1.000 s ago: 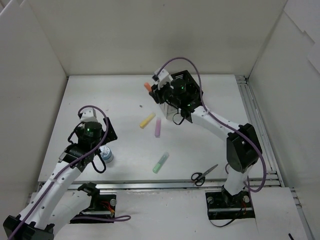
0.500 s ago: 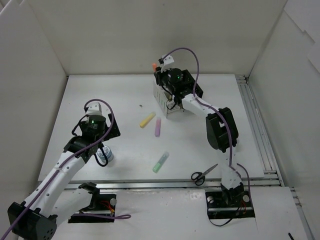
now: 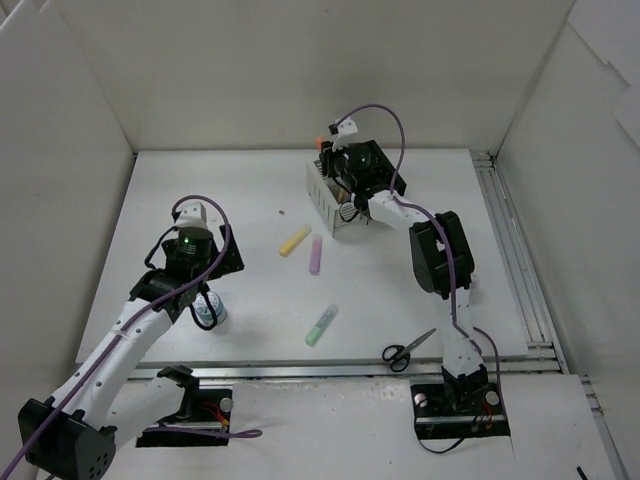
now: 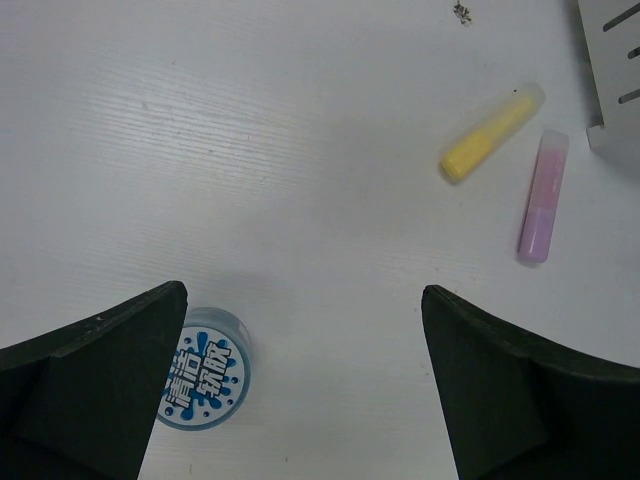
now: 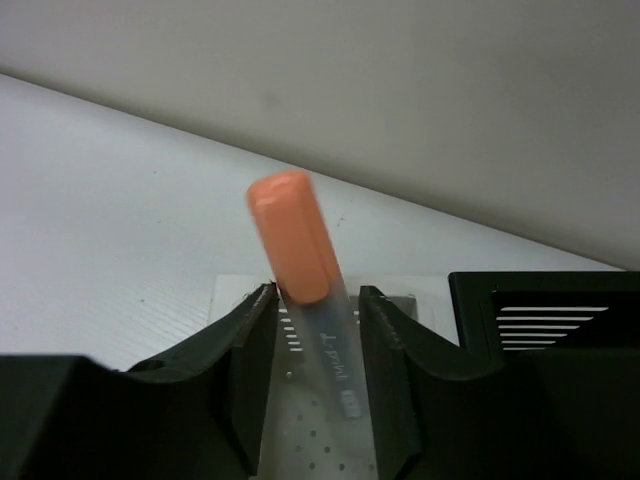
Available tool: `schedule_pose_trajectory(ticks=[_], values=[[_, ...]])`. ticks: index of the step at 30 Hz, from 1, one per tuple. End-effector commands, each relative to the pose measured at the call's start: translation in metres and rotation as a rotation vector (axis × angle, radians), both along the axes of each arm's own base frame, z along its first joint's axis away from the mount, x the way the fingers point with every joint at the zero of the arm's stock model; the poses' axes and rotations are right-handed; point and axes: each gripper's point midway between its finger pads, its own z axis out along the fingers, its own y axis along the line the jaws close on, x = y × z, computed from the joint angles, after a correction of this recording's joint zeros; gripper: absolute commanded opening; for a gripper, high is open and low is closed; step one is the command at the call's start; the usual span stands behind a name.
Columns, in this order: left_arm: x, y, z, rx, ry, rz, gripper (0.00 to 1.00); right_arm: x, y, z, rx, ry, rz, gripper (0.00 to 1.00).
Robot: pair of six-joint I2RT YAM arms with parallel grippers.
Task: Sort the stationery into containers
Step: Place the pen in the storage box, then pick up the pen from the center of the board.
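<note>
- Why tilted, cap up, over the white holder point(image 3: 325, 198) at upper centre of the overhead view?
- Poised for dropping in, probably: right gripper point(image 5: 317, 302) jaws opening to release the orange marker point(image 5: 296, 240), clear end aimed down at a white compartment. Cannot tell contents there or in the black holder point(image 5: 545, 305)
- And the left gripper point(image 4: 300, 390)?
- Jaws spread wide, empty, above the blue-dotted jar point(image 4: 205, 368) at lower left of its wrist view; yellow marker point(image 4: 492, 133) and purple marker point(image 4: 541, 197) loose on the counter point(image 4: 250, 150)
</note>
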Motion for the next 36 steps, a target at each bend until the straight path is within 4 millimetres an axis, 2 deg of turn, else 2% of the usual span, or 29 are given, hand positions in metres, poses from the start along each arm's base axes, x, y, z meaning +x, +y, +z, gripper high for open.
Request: schedule_pose_trajectory(ticks=[1,3,4,5,7,8,9,10,11,12,13,15,16,17,18,19,21,22,25,29,32,36], values=[[0.014,-0.006,0.018,-0.034,-0.059,-0.005,0.99,-0.006,0.002,0.068,0.074,-0.147,0.021,0.38],[0.014,-0.006,0.017,-0.032,-0.053,-0.007,0.99,-0.011,-0.001,0.085,0.051,-0.184,0.029,0.43],[0.015,-0.006,0.016,-0.027,-0.047,-0.007,0.99,-0.014,-0.001,0.091,0.05,-0.191,0.034,0.5],[0.015,-0.006,0.017,-0.022,-0.039,-0.004,0.99,-0.022,-0.001,0.104,0.051,-0.206,0.05,0.54],[0.014,-0.005,0.016,-0.015,-0.029,-0.005,0.99,-0.033,0.003,0.112,0.025,-0.216,0.099,0.66],[0.013,-0.005,0.015,-0.012,-0.02,-0.005,1.0,-0.046,0.004,0.126,0.013,-0.232,0.122,0.7],[0.012,-0.005,0.016,-0.011,-0.023,-0.008,0.99,-0.052,0.005,0.128,-0.053,-0.253,0.145,0.78],[0.011,-0.004,0.018,-0.012,-0.028,-0.009,1.0,-0.066,0.017,0.122,-0.115,-0.238,0.203,0.83],[0.008,-0.003,0.015,-0.009,-0.021,-0.011,0.99,-0.077,0.017,0.13,-0.171,-0.255,0.235,0.9],[0.006,-0.002,0.015,-0.009,-0.022,-0.011,0.99,-0.086,0.023,0.127,-0.318,-0.301,0.293,0.98],[0.003,-0.001,0.018,-0.013,-0.033,-0.013,0.99,-0.108,0.034,0.114,-0.411,-0.259,0.399,0.98],[-0.003,0.001,0.018,-0.019,-0.04,-0.015,1.0,-0.128,0.041,0.104,-0.59,-0.285,0.524,0.98],[-0.006,0.001,0.017,-0.021,-0.04,-0.015,0.99,-0.149,0.043,0.083,-0.665,-0.216,0.622,0.98],[-0.01,0.003,0.013,-0.018,-0.033,-0.012,1.0,-0.158,0.043,0.084,-0.711,-0.233,0.654,0.98],[-0.013,0.005,0.016,-0.025,-0.044,-0.006,0.99,-0.166,0.04,0.074,-0.808,-0.251,0.71,0.98],[-0.015,0.006,0.016,-0.027,-0.044,-0.003,1.0,-0.182,0.035,0.055,-0.883,-0.221,0.778,0.98],[-0.02,0.009,0.014,-0.028,-0.041,0.007,0.99,-0.191,0.026,0.04,-1.081,-0.312,0.877,0.98],[-0.022,0.009,0.016,-0.04,-0.054,0.012,0.99,-0.2,0.016,0.021,-1.159,-0.294,0.909,0.98],[-0.02,0.009,0.012,-0.042,-0.067,0.015,1.0,-0.211,0.002,-0.007,-1.379,-0.273,0.998,0.98],[-0.016,0.007,0.011,-0.022,-0.052,0.002,0.99,-0.218,-0.001,-0.03,-1.458,-0.198,1.072,0.98],[-0.012,0.006,0.009,-0.003,-0.028,-0.01,1.0,-0.219,0.003,-0.053,-1.487,-0.173,1.128,0.98],[-0.009,0.005,0.005,0.01,-0.016,-0.017,0.99,-0.215,0.02,-0.082,-1.491,-0.142,1.182,0.98]])
